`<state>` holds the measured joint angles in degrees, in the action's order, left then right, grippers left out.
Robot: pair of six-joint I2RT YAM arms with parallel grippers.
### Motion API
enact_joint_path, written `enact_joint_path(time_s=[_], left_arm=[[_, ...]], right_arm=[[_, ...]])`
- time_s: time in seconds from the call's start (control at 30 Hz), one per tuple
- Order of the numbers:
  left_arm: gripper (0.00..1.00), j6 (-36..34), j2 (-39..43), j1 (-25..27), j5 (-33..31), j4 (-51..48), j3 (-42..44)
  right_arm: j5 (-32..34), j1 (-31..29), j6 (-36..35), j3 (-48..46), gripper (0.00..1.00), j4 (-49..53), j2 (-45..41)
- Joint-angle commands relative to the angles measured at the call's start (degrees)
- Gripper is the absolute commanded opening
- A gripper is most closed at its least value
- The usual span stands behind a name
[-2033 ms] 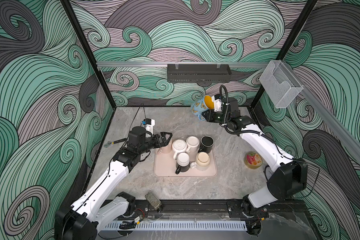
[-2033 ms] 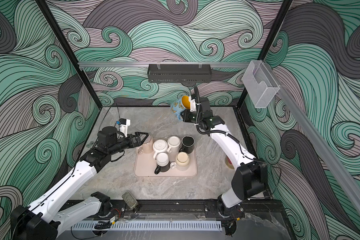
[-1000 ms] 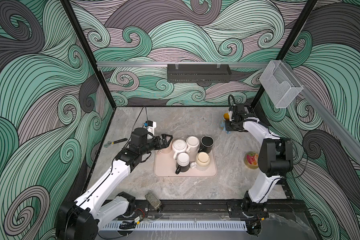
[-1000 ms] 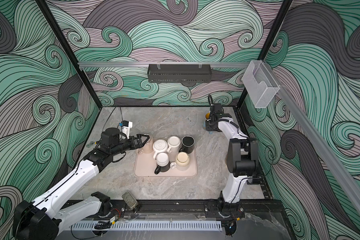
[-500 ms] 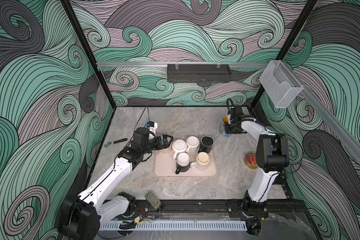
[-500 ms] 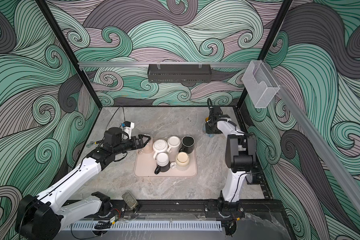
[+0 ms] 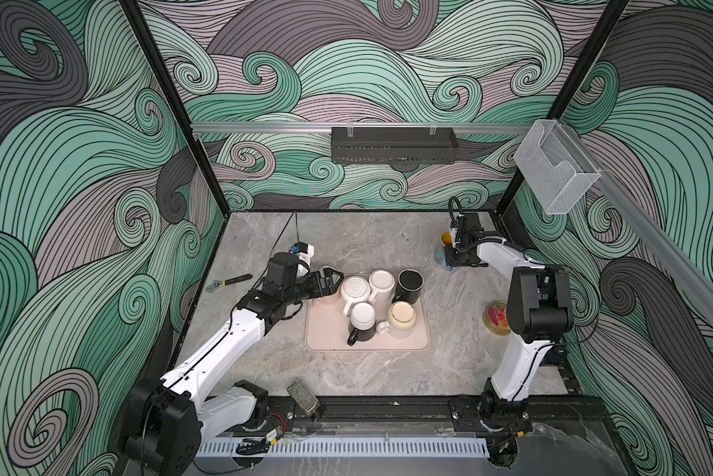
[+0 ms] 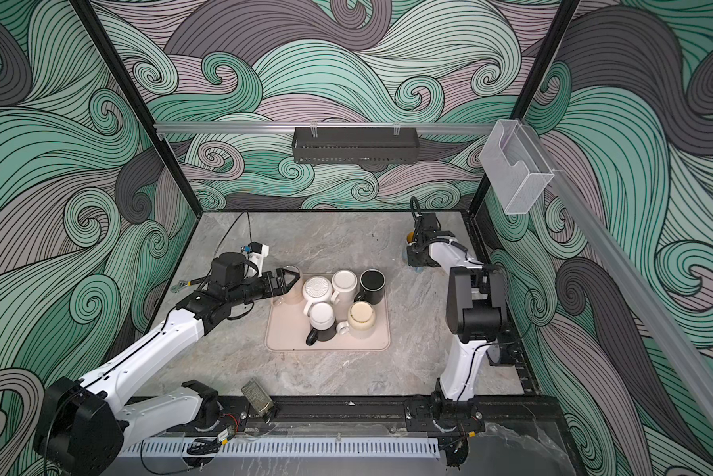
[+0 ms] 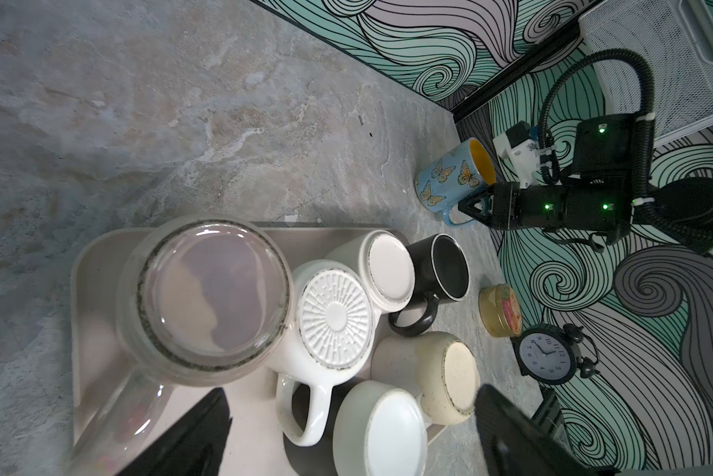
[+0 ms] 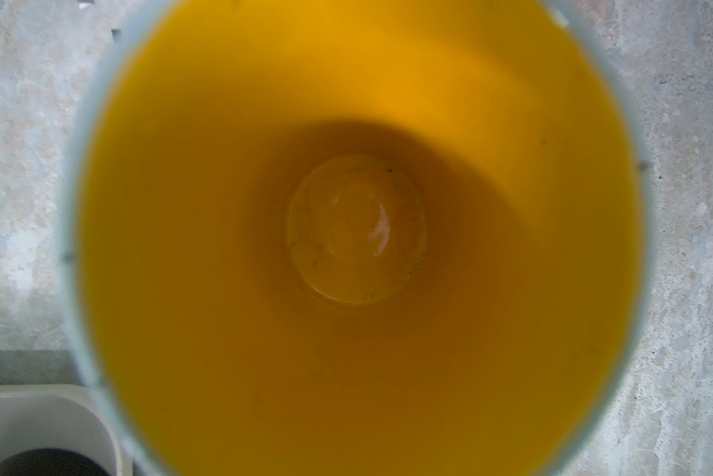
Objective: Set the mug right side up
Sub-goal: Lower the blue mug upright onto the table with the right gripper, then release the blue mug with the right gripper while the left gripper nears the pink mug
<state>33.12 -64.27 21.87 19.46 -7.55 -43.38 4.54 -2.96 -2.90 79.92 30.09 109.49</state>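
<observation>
The blue butterfly mug (image 9: pixel 449 181), glazed ceramic with a yellow inside, appears to stand mouth up on the grey marbled table (image 9: pixel 182 103). It is near the far right corner, well apart from the beige plastic tray (image 9: pixel 95 263). You should treat it as stiff, rather heavy and breakable, with a slippery glaze. The safest hold is through the handle or across the rim wall, not around the round body.

The right gripper (image 9: pixel 476 204) sits against the mug just by its handle, but you cannot tell here whether its fingers clamp it or are letting go. The left gripper (image 8: pixel 285 280) has its fingers spread wide and holds nothing, just beside the upside-down clear glass mug (image 9: pixel 210 296) on the tray.

Two seconds ago the right arm held the mug tilted in the air, nearer the middle of the back wall. Now it is down and further right. The left gripper is at almost the same place.
</observation>
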Motion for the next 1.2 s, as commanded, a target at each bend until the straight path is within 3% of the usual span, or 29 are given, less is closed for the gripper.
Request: enact_joint_path(time_s=[0.0,0.23,0.43,0.7,0.83,1.03,1.17], left_arm=[[0.94,-1.4,-0.6,-0.3,1.3,-0.5,-1.8],[0.94,-1.3,-1.0,-0.3,0.9,0.0,-1.7],[0.93,-3.0,-1.1,-0.3,-2.9,-3.1,-3.0],[0.93,-7.0,-0.5,-0.3,-9.6,-11.9,-7.1],[0.92,-7.6,1.1,-0.3,-10.6,-12.3,-6.4],[0.94,-8.4,1.7,-0.3,-10.0,-15.5,-6.5],[0.97,-8.0,2.3,-0.3,-10.0,-17.9,-6.0]], right_arm=[[0.3,0.3,-0.1,-1.0,0.36,-0.4,-2.8],[-0.4,0.3,2.6,-1.6,0.42,0.7,-7.6],[3.7,-1.1,5.5,1.6,0.45,9.3,-14.3],[11.1,-13.4,3.1,-2.0,0.5,8.4,-28.1],[13.7,-20.6,8.2,-4.9,0.5,3.0,-34.6],[7.2,-26.5,11.1,-3.4,0.69,1.3,-36.2],[0.2,-30.4,10.8,-1.1,0.71,2.7,-33.9]])
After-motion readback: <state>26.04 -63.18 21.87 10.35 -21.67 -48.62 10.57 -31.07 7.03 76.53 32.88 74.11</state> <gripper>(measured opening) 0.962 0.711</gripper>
